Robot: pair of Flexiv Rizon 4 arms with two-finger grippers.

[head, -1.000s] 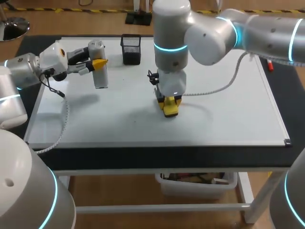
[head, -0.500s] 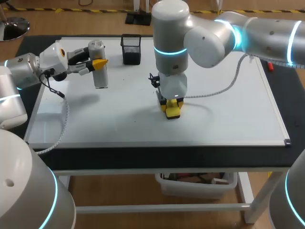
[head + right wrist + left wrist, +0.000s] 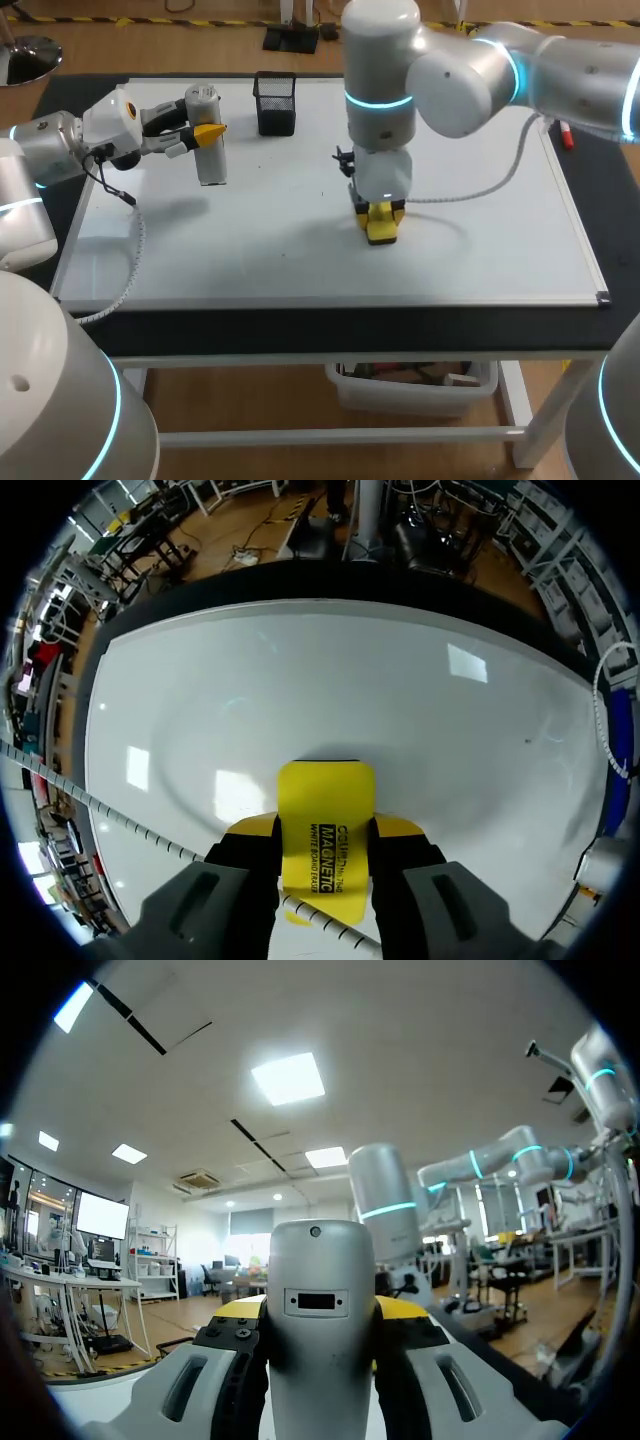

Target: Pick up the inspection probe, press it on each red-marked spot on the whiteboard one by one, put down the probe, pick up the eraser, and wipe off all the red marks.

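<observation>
Our right tool (image 3: 325,845) pinches the yellow eraser (image 3: 325,800) flat against the whiteboard (image 3: 480,250) near its middle, while our left tool (image 3: 205,133) is clamped on the grey inspection probe (image 3: 210,165) over the board's far left part, near a black mesh pen holder (image 3: 275,103).

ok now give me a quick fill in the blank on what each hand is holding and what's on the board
1. The eraser in the right hand is ____ in colour.
2. The left hand is shut on the inspection probe, near a mesh pen cup that is ____ in colour.
3. The arm reaching over the middle of the whiteboard is the ____ one.
Missing words: yellow; black; right.
</observation>
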